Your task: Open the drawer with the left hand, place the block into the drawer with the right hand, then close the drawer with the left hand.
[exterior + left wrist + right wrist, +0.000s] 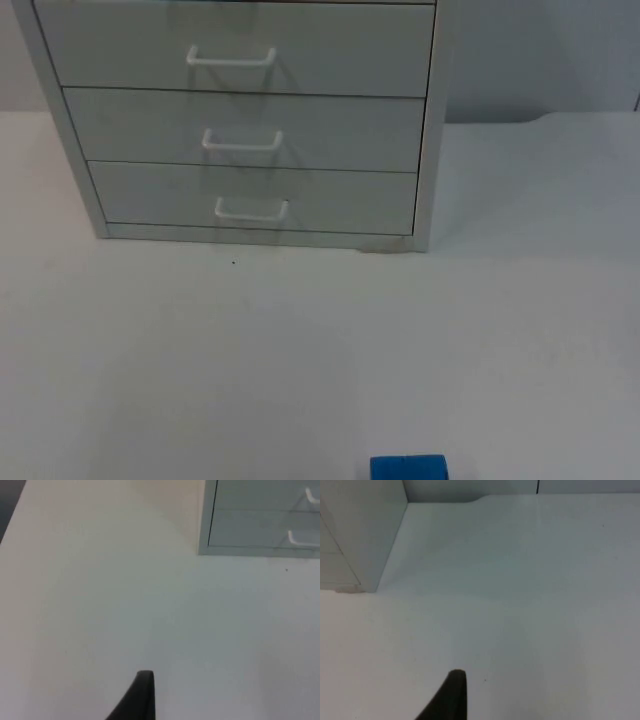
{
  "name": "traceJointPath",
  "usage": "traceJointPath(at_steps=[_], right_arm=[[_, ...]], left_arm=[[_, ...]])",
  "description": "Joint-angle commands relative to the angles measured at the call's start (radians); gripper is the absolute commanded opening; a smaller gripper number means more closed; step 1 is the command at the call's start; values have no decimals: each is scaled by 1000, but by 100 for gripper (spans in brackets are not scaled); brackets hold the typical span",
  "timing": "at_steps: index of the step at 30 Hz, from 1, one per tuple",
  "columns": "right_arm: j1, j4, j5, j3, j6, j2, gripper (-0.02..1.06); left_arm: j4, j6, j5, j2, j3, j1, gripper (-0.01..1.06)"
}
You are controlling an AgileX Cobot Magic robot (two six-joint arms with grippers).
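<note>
Top view: a pale grey drawer cabinet (240, 120) stands at the far side of the white worktop (300, 350), toward 12 o'clock, with three drawer fronts stacked one above the other, all pushed in flush. Each front carries a white bar handle; the lowest drawer (255, 198) has its handle (251, 209) just left of centre. A blue block (408, 468) lies on the worktop at about 5 o'clock, well apart from the cabinet and partly cut off by the near edge of the frame. Behind the cabinet, at 2 o'clock, runs the grey partition wall (540, 60).

Left wrist view: one black fingertip of the left pincer (140, 697) hangs over bare worktop, with the cabinet's lower corner and two handles beyond it; whether this pincer is open or closed cannot be told.

Right wrist view: the right pincer (449, 695) likewise shows a single dark fingertip above the worktop, the cabinet's side panel nearby, and its state cannot be told either.
</note>
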Motion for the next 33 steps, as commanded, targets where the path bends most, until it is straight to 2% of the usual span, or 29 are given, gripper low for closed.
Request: traceJointPath(at_steps=[1,15,29,33], right_arm=[[-5,3,-49,-8,1,69,105],[-5,4,-157,-8,1,389,105],[-5,6,-152,-8,1,417,105],[-5,6,-152,-8,1,417,105]], left_arm=[[-9,-5,-40,52,-20,0,105],[-37,-5,-112,295,-34,0,105],[-48,-5,-124,304,-34,0,105],[-51,-5,-124,312,-34,0,100]])
